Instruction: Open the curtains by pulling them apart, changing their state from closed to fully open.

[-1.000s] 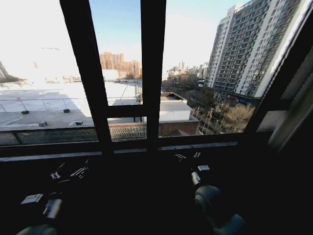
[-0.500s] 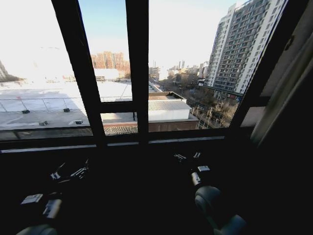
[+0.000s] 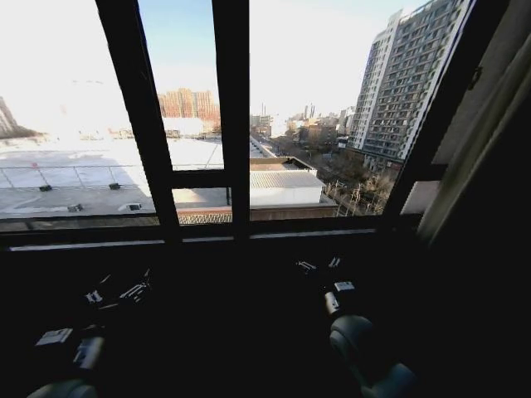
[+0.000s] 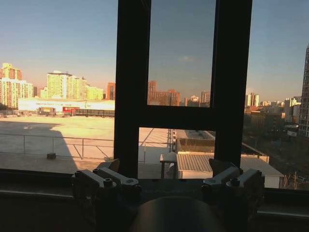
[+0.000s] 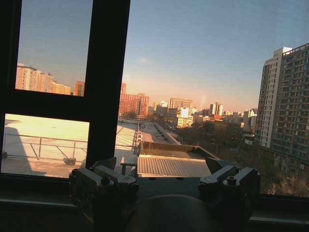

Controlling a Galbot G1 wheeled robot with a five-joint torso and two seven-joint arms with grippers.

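Head view shows the window bared, one curtain (image 3: 477, 141) bunched right, both end effectors (image 3: 116, 292) (image 3: 318, 265) low, apart, empty: seemingly done.

- One curtain panel (image 3: 489, 108) shows in the head view at the right edge of the window: pale off-white fabric, gathered back into a narrow slanted band.
- It hangs beside the dark frame, leaving the glass uncovered.
- Its lower part fades into shadow.
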